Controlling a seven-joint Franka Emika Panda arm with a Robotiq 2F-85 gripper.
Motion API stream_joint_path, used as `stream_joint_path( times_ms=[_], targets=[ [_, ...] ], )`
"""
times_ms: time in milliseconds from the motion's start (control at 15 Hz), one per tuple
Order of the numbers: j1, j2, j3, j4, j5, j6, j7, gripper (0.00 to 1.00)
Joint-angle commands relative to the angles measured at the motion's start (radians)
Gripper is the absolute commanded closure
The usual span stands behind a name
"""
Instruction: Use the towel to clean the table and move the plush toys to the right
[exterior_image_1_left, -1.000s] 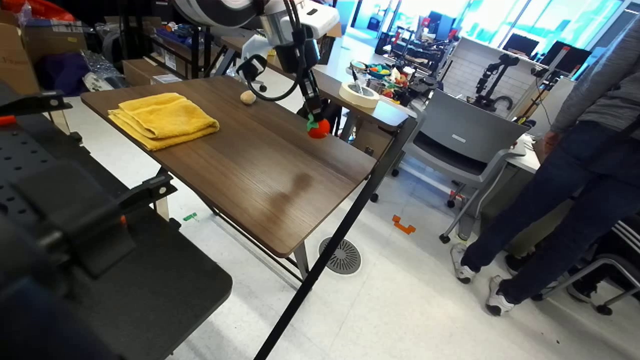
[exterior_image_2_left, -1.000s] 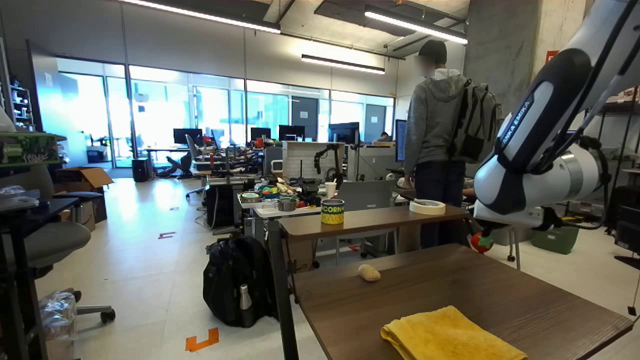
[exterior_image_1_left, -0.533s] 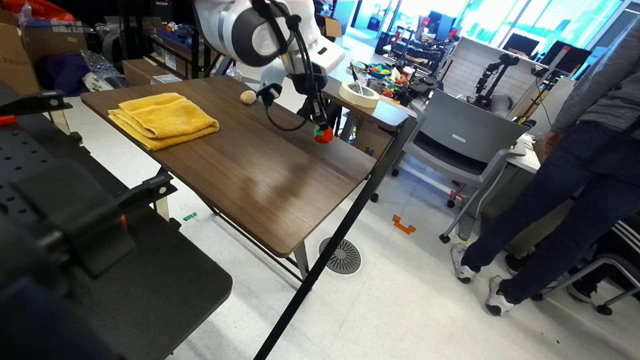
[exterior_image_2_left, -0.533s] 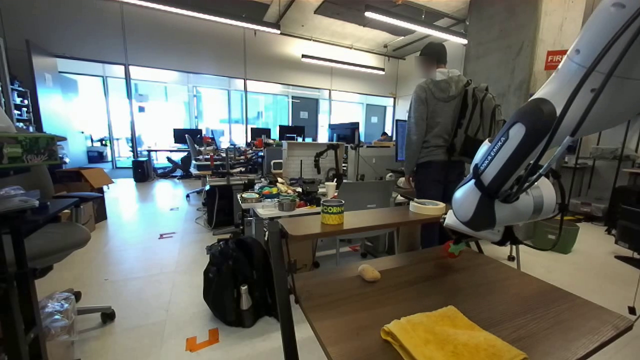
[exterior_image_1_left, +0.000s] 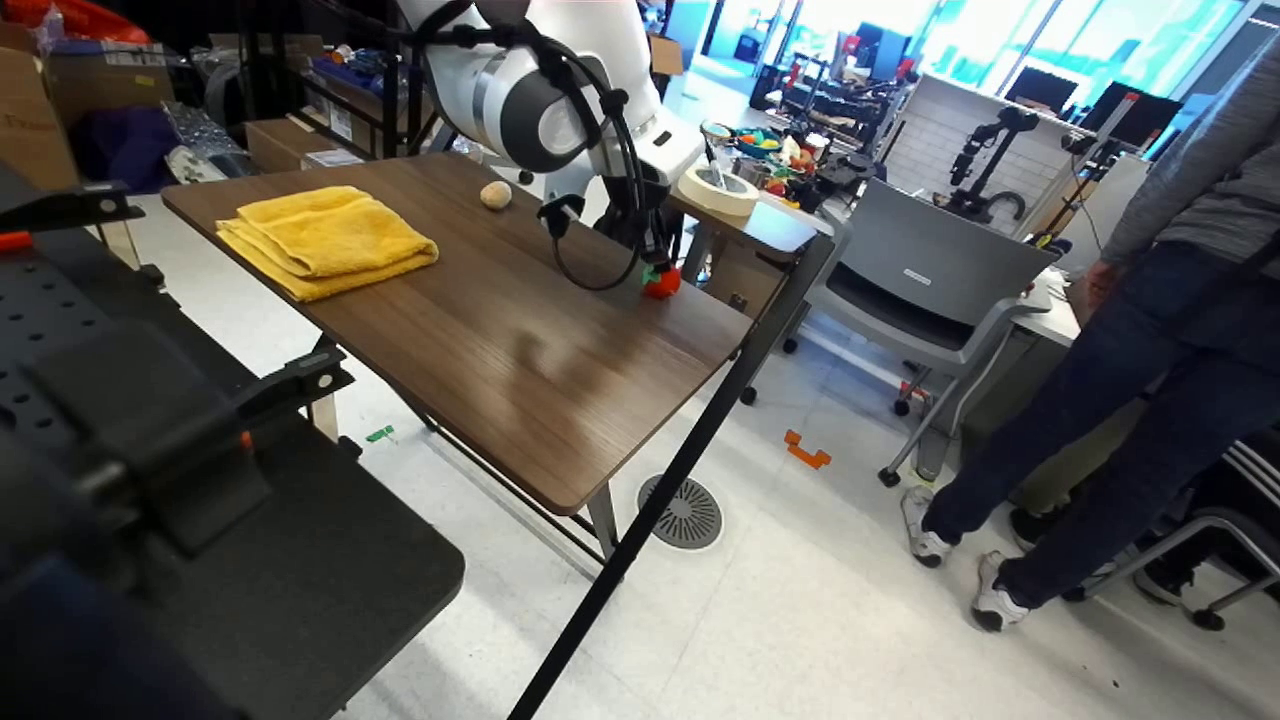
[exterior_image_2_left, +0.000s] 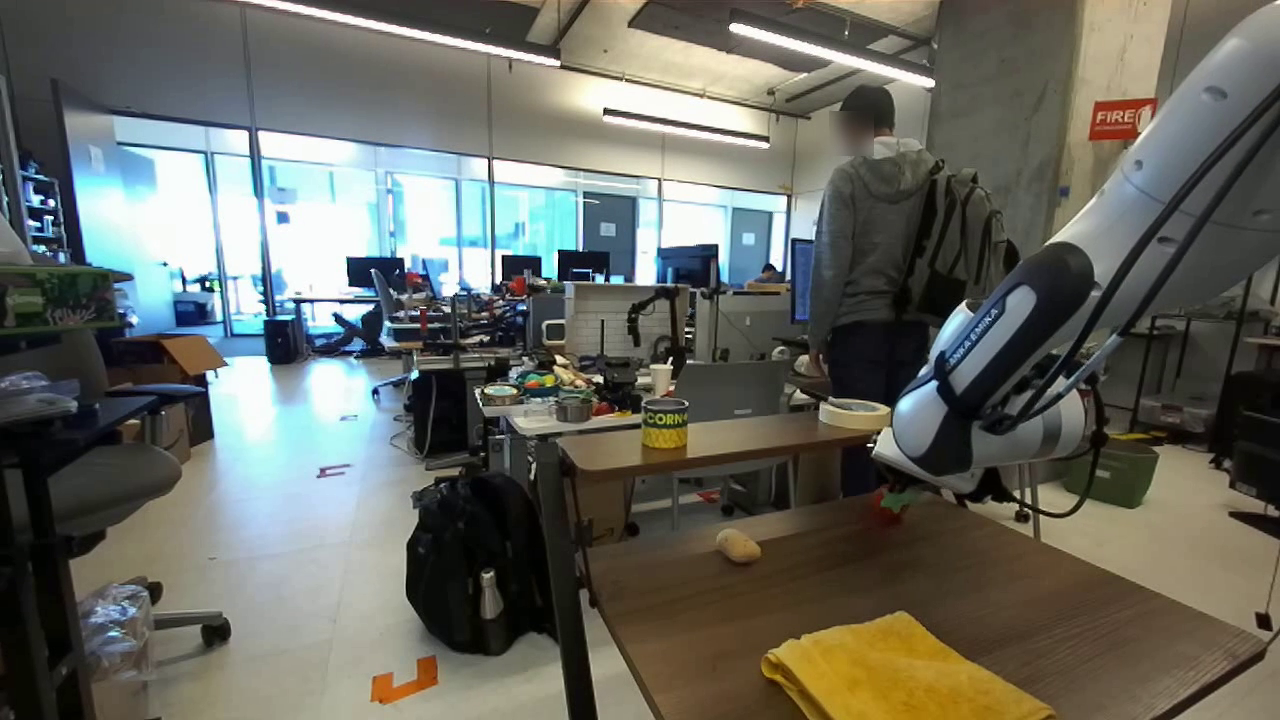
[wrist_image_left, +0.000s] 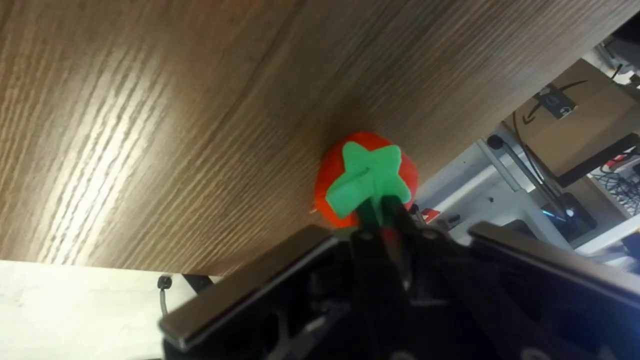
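In the wrist view, we see the tool (wrist_image_left: 381, 206) with its two fingers brought together, clamped on the green leaves of the plush tomato (wrist_image_left: 367, 172), a little right of the frame centre. It is above or on the brown wood-grain desk (exterior_image_1_left: 500, 340); we cannot tell if it touches the top. In an exterior view, we find the folded yellow towel (exterior_image_1_left: 330, 240) lying on the desk at the left of the frame, well apart from the tool. A beige potato (exterior_image_2_left: 738, 546) rests on the desk in both exterior views. Beyond the desk, a narrow raised shelf (exterior_image_2_left: 760, 441) bears a roll of tape (exterior_image_2_left: 855, 416), lying flat, and an upright can (exterior_image_2_left: 665, 424) with the letters CORN. We notice also a person (exterior_image_2_left: 865, 250) in a grey hoodie, standing in the upper right of the frame.
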Motion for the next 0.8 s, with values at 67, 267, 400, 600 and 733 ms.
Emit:
stream_joint_path(
  times_ms=[67, 267, 400, 600, 733],
  targets=[
    [-0.051, -0.031, 0.122, 0.058, -0.087, -0.177, -0.054, 0.51],
    [-0.008, -0.097, 0.148, -0.003, -0.145, -0.313, -0.056, 0.28],
    [0.016, -0.157, 0.169, -0.071, -0.184, -0.345, -0.076, 0.12],
    [-0.004, -0.276, 0.258, -0.234, -0.211, -0.270, -0.228, 0.00],
    [-0.009, -0.309, 0.298, -0.282, -0.220, -0.190, -0.316, 0.00]
  ],
)
